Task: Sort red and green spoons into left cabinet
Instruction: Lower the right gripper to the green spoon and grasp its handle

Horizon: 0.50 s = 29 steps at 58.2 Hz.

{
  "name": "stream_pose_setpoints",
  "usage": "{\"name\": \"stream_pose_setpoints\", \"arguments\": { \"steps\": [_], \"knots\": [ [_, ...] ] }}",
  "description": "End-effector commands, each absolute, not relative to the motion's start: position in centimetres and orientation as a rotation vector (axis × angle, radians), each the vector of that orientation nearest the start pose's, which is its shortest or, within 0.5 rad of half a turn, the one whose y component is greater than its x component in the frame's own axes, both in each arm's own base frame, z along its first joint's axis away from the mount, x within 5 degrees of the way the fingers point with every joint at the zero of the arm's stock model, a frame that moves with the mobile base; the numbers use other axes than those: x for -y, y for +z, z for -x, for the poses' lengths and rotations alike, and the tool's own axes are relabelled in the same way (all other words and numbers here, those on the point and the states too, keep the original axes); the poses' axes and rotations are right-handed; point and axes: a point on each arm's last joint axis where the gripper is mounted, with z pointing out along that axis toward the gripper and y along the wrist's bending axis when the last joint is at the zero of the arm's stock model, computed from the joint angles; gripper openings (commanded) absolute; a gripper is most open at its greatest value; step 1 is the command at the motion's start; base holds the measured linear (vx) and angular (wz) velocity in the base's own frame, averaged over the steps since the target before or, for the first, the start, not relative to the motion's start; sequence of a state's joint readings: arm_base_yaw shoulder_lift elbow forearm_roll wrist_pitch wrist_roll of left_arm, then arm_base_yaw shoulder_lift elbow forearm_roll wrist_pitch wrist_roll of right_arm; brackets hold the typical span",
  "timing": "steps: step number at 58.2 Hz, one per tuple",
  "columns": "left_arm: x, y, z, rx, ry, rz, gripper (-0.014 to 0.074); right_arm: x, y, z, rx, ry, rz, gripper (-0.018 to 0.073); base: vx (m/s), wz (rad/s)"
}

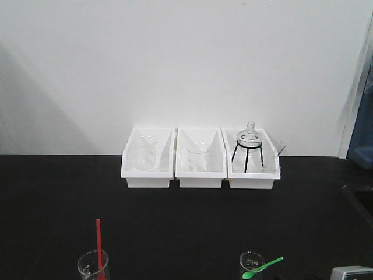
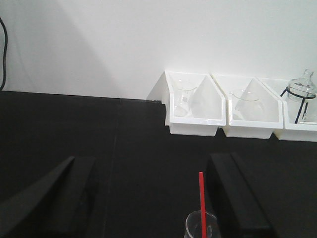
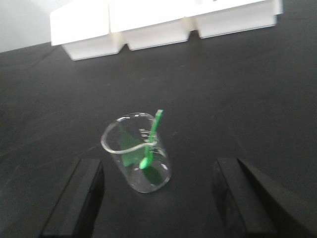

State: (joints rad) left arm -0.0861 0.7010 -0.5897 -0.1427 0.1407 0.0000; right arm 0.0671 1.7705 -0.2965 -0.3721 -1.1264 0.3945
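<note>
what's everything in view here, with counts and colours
red spoon: one, red, standing in the front-left beaker
green spoon: one, green, leaning in the front-right beaker
front beakers: two, clear, near table edge
bins: three, white, in a row by the wall
bin beakers: two, clear, one in the left bin, one in the middle bin
flask: one, clear, on a black wire stand in the right bin
table: one, black
wall: one, white, behind the bins
left claw: one, black, open, by the red spoon
right claw: one, black, open, by the green spoon
</note>
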Motion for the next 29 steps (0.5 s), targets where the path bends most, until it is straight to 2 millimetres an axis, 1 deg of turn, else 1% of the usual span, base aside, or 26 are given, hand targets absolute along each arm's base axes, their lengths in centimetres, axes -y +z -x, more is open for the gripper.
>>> {"name": "stream_pose_setpoints", "arguments": {
  "steps": [1, 14, 23, 29],
  "knots": [
    [1.4, 35.3, -15.0, -1.632, -0.199, 0.048, 0.0561, -5.2, 15.1, -25.7, -1.613, 0.603, 0.132, 0.0508, 0.0, 0.0],
    [1.4, 35.3, -15.0, -1.632, -0.199, 0.048, 0.0561, -5.5, 15.2, -28.2, -1.58, 0.638, 0.123, 0.0508, 0.0, 0.0],
    [1.4, 35.3, -15.0, -1.632, -0.199, 0.048, 0.0561, -5.7, 15.5, -29.4, -1.553, 0.665, 0.138, 0.0506, 0.0, 0.0],
    [1.5, 35.2, -15.2, -1.641, -0.198, 0.048, 0.0561, -5.8, 15.5, -30.1, -1.542, 0.667, 0.138, 0.0485, 0.0, 0.0]
  ]
}}
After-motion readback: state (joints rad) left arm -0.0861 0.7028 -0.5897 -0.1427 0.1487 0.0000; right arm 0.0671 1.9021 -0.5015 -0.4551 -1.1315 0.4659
